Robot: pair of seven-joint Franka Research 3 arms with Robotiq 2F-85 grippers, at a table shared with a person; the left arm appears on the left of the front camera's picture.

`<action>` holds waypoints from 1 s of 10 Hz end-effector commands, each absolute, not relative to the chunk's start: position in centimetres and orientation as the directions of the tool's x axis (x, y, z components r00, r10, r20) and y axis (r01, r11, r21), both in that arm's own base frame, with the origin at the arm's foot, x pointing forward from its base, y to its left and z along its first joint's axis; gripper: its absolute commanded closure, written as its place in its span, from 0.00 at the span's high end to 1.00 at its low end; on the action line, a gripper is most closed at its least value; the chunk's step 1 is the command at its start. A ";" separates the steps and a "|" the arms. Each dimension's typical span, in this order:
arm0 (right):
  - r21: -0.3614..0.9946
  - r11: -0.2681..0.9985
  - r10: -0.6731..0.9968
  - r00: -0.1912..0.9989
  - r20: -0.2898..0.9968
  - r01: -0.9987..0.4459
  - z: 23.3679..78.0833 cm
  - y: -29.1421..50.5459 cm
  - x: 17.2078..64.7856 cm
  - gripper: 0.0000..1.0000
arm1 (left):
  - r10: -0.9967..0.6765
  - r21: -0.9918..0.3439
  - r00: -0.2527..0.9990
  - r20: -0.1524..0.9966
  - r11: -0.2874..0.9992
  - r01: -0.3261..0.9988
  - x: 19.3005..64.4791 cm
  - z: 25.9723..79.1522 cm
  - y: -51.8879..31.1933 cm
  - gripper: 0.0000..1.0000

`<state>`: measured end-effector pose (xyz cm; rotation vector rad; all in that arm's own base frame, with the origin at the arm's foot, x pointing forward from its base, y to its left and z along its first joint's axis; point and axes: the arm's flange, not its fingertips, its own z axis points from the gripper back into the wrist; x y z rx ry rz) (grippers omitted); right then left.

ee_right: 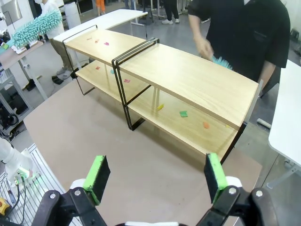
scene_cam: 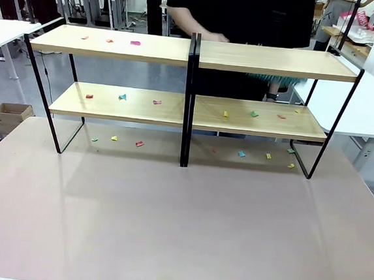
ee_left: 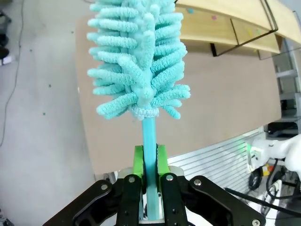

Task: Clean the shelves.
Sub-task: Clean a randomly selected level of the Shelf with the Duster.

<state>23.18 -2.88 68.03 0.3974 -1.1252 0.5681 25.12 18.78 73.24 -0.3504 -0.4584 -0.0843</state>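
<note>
The shelves (scene_cam: 259, 60) stand across the far half of the surface (scene_cam: 179, 231), two units joined at the centre. We judge the task begun but mostly undone. The upper right board looks bare, while the upper left board carries three coloured scraps (scene_cam: 135, 43). Both lower boards carry several more, and further scraps lie on the surface under the rack.

The left gripper (ee_left: 149, 162) has its fingers clamped on the handle of a teal duster (ee_left: 138, 61), held well apart from the shelves (its head touches no board). The right gripper (ee_right: 155, 175) hovers over the near surface with fingers (ee_right: 99, 175) spread wide and nothing between them.

Behind the rack a person (scene_cam: 250, 14) holds a second duster (ee_right: 221, 61) at the right unit. We expect that hand (ee_right: 204, 47) and the black centre uprights (scene_cam: 189, 101) to obstruct any sweep there.
</note>
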 end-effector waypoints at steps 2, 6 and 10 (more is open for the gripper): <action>0.016 0.792 0.223 0.313 0.923 -0.610 68.0 -2.8 23.2 1.00 | -0.085 -0.277 0.875 0.477 0.930 0.242 27.6 74.0 13.1 0.13; 0.016 0.792 0.223 0.313 0.923 -0.610 68.0 -2.8 23.2 1.00 | -0.223 -0.162 0.836 0.502 0.925 0.344 31.5 75.5 -0.5 0.13; 0.016 0.792 0.223 0.313 0.923 -0.610 68.0 -2.8 23.2 1.00 | -0.361 -0.058 0.826 0.433 0.903 0.425 33.9 72.4 -12.6 0.13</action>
